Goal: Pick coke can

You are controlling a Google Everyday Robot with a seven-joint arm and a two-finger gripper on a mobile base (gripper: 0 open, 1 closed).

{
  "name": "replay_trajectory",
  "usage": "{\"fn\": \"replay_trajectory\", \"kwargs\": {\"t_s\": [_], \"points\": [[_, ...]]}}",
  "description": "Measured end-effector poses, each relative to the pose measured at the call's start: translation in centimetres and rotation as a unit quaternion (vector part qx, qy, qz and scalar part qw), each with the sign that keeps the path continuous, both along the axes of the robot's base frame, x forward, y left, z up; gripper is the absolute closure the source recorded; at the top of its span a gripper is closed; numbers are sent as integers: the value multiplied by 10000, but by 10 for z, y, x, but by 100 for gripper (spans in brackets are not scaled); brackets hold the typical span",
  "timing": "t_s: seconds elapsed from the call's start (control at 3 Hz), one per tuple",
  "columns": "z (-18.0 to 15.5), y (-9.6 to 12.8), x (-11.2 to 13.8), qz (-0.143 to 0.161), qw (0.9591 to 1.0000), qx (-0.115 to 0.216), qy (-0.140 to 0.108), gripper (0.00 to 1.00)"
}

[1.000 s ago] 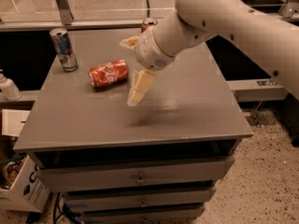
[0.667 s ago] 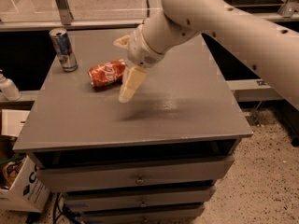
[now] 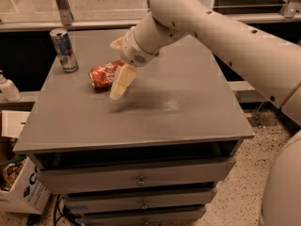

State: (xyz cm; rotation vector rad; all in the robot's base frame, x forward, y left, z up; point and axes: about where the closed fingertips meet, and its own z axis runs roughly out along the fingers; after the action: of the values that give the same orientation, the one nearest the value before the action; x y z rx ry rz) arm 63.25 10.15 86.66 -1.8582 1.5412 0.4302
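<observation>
The coke can, lying on its side on the cabinet top, is being approached by the gripper, whose fingers are being held apart, apparently to enclose it.

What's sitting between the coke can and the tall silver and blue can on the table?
Nothing: the camera view shows bare grey tabletop between the coke can and the silver-blue can. The hand hangs open at the coke can's other end.
</observation>
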Motion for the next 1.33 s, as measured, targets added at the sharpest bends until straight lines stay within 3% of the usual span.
{"fn": "replay_trajectory", "kwargs": {"t_s": [0.67, 1.0, 1.33], "points": [[-26, 12, 20, -141, 9996, 38, 262, 0], [-34, 15, 26, -152, 9994, 57, 299, 18], [-38, 17, 30, -160, 9993, 71, 322, 42]]}}
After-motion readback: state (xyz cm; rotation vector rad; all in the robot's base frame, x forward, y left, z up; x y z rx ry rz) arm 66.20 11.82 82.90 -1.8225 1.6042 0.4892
